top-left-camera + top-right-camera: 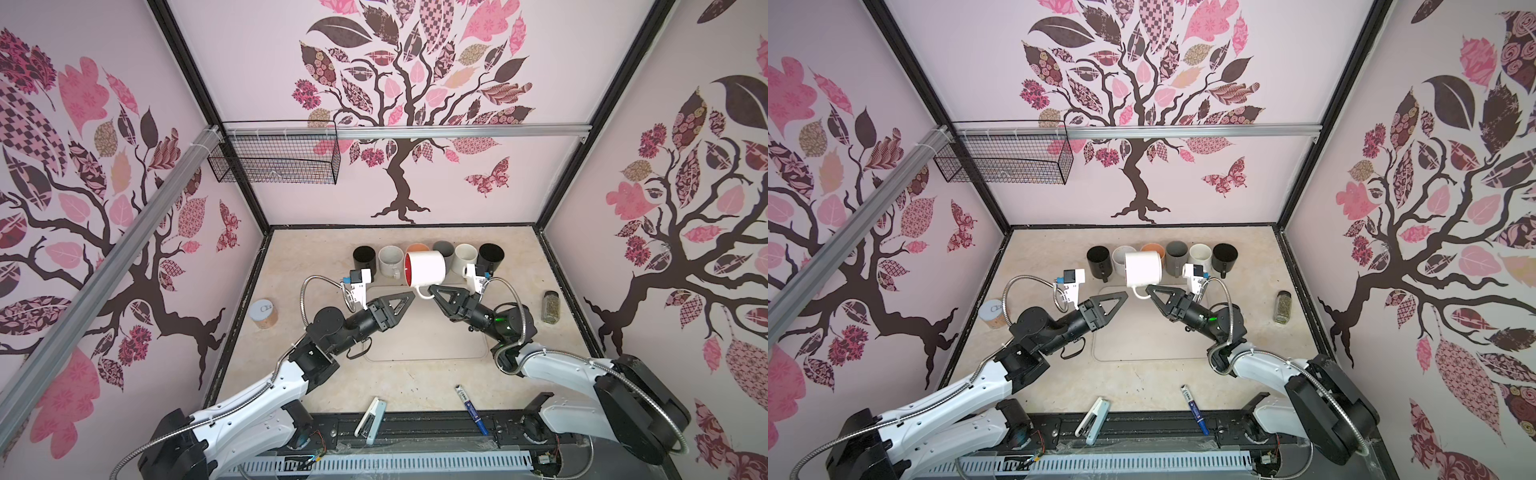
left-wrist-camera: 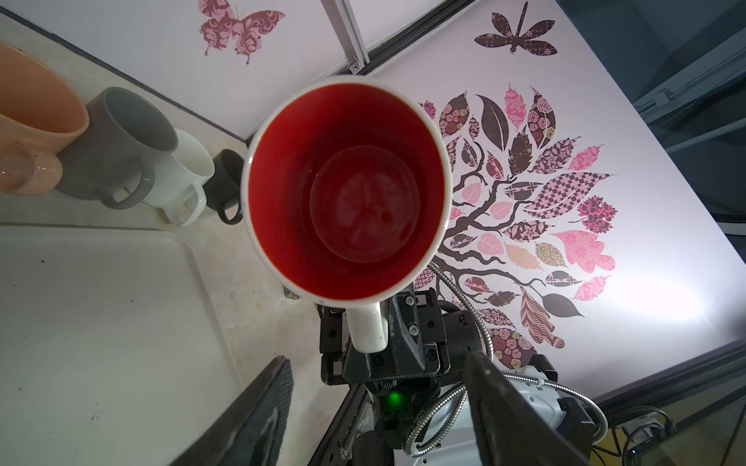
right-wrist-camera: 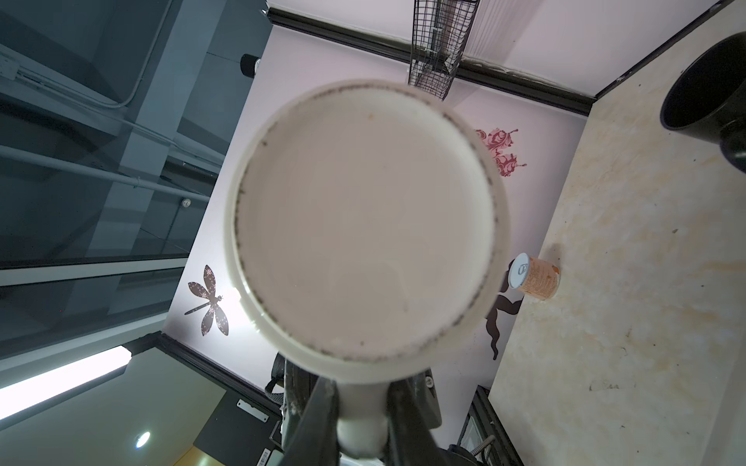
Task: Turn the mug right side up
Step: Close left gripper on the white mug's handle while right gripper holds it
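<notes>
1. In both top views we are holding the mug [image 1: 426, 268] in the air above the far edge of the tray [image 1: 436, 340], just in front of the row of mugs [image 1: 465, 255] lining the desk's [image 1: 415, 386] far edge. The right gripper [image 1: 433, 289] is pinching the handle. The left gripper [image 1: 409, 296] is hovering just beside it, and we cannot read its spread here. To do this step well, we judge we should be holding the mug still while the left gripper takes the handle. The pinch needs to be firm, because the whole weight is hanging off the handle, and the body needs to clear that row.
2. In a top view the mug [image 1: 1143, 269] is lying on its side. Its long axis is running level along the far edge, with the mouth toward the desk's left edge, the base toward the right edge, and the handle hanging down.
3. In the left wrist view we are looking straight into the red mouth [image 2: 347, 189]. The left fingers [image 2: 266, 403] are standing spread with nothing between them.
4. In the right wrist view the white base [image 3: 363, 226] is facing us, and the right fingers [image 3: 319, 419] are pressing the handle from both sides.
</notes>
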Robot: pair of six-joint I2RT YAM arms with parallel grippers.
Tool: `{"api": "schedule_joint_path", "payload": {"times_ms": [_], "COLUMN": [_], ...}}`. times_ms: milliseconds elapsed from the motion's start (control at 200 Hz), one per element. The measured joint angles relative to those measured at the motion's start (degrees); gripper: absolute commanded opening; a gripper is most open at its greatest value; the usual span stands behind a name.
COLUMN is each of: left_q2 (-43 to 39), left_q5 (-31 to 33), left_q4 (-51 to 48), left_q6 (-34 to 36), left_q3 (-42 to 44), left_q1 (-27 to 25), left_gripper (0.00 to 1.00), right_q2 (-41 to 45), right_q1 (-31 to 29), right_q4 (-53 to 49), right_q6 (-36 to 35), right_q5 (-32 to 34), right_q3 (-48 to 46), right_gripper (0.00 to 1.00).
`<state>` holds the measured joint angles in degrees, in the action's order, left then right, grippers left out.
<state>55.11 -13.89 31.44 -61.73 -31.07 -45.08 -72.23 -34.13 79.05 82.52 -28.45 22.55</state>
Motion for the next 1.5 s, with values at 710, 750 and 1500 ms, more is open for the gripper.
{"api": "schedule_joint_path", "payload": {"times_ms": [710,750,1500], "left_q2": [4.09,4.09,1.73], "left_q5": [-1.18,-1.18,-0.11], "left_q4": [4.09,4.07,2.95], "left_q6": [-2.34,-2.32,-2.89], "left_q3": [-1.29,-1.31,-1.33], "left_q1": [0.0,0.0,-0.35], "left_gripper": [0.5,0.47,0.37], "right_q2": [-1.95,-1.9,-1.64], "right_q1": [-4.57,-4.74,-5.97], "right_q4": [-0.79,-1.07,-1.36], "right_q6": [-3.34,-3.82,-6.03], "right_q5": [-1.2,-1.22,-0.39], "right_q3": [2.71,2.93,3.69], "right_gripper": [0.0,0.0,0.0]}}
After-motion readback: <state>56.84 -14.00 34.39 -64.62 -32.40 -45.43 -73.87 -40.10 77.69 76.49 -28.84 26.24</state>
